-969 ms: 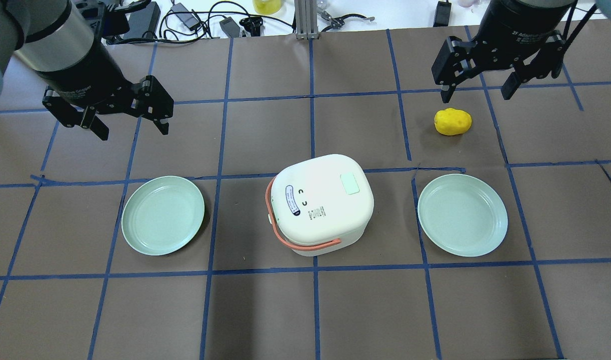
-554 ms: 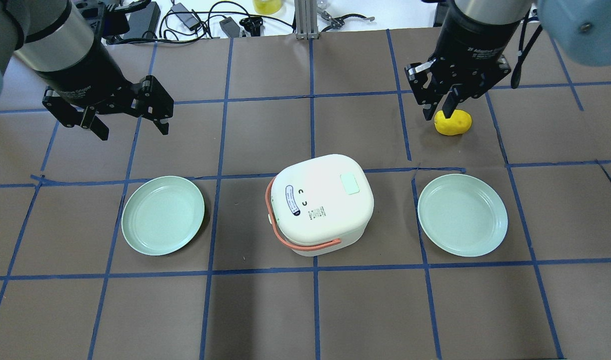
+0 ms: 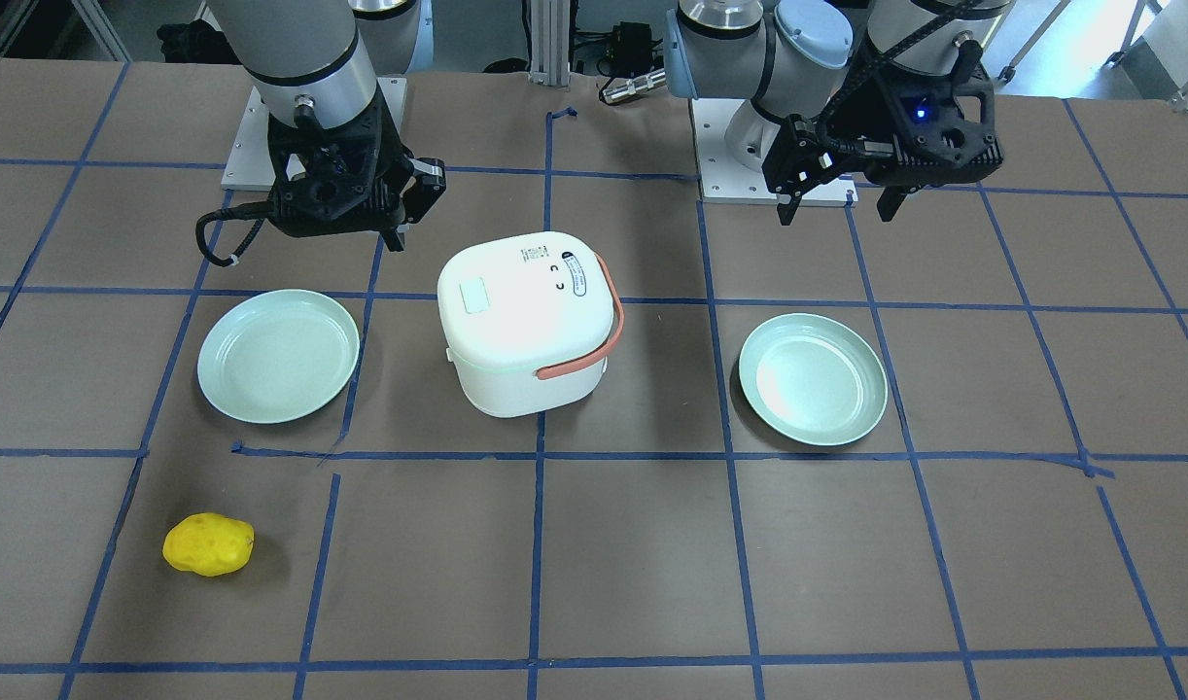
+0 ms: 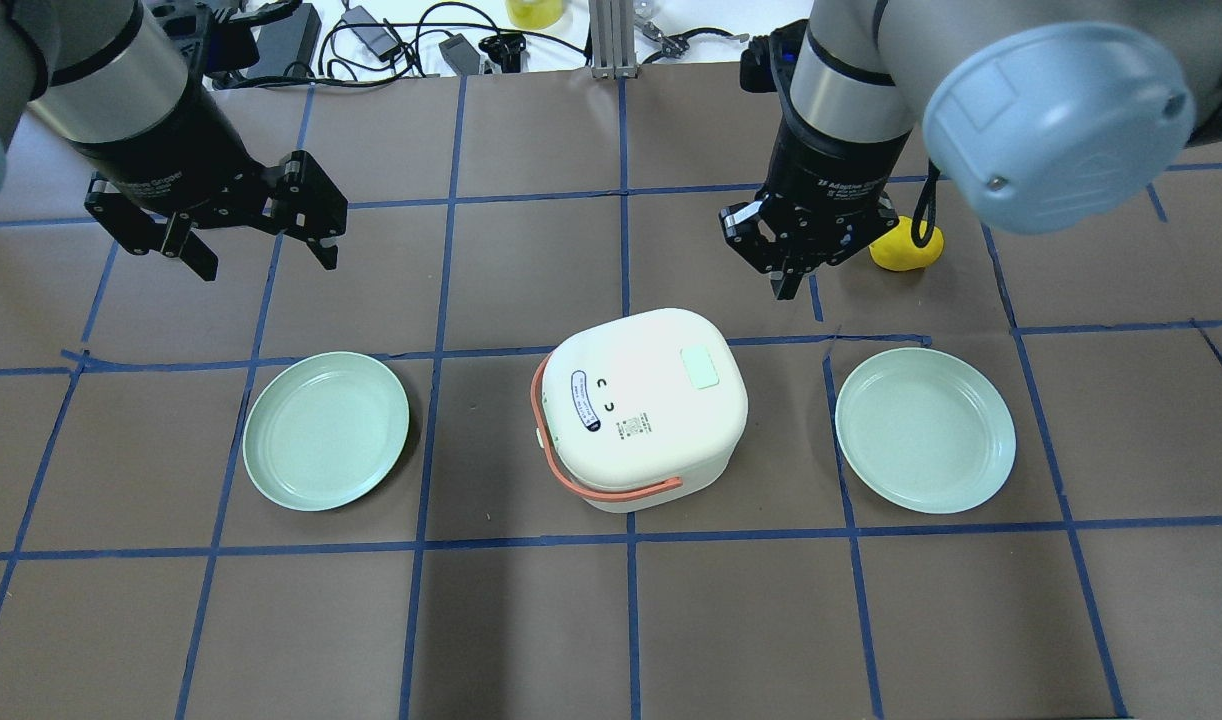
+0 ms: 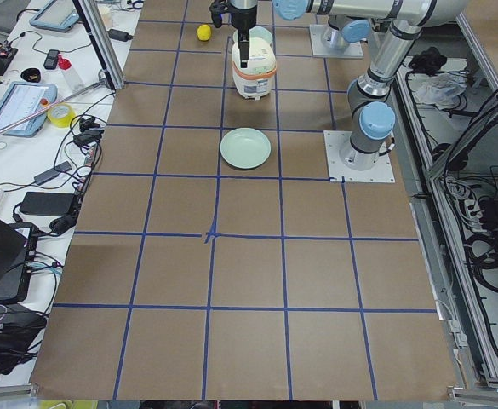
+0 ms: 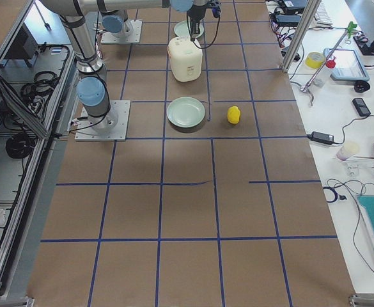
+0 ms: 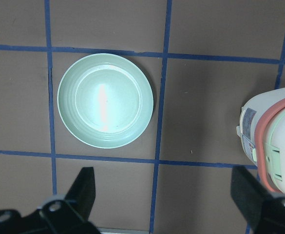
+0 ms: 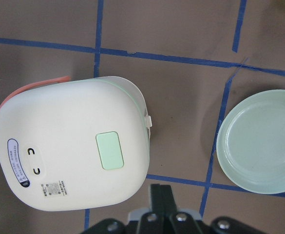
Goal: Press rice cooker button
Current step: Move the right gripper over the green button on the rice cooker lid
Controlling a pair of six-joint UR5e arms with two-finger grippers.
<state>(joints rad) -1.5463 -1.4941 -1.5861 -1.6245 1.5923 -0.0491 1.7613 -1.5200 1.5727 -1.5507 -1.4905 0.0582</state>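
The white rice cooker (image 4: 636, 405) with a salmon handle stands mid-table, its lid shut, with a pale green button (image 4: 700, 367) on top. It also shows in the front view (image 3: 521, 326) and in the right wrist view (image 8: 74, 161), where the button (image 8: 109, 150) lies just ahead of the fingers. My right gripper (image 4: 786, 275) is shut and empty, hovering just behind the cooker's far right corner, apart from it. My left gripper (image 4: 268, 262) is open and empty, high over the table's far left, behind a plate.
Two pale green plates flank the cooker, one on the left (image 4: 326, 430) and one on the right (image 4: 924, 430). A yellow potato-like object (image 4: 901, 255) lies behind the right plate, partly hidden by my right arm. Cables and tools lie past the table's far edge.
My right arm has swung left from above the yellow object to just behind the cooker, and its gripper has gone from open to shut. The left arm has not moved.
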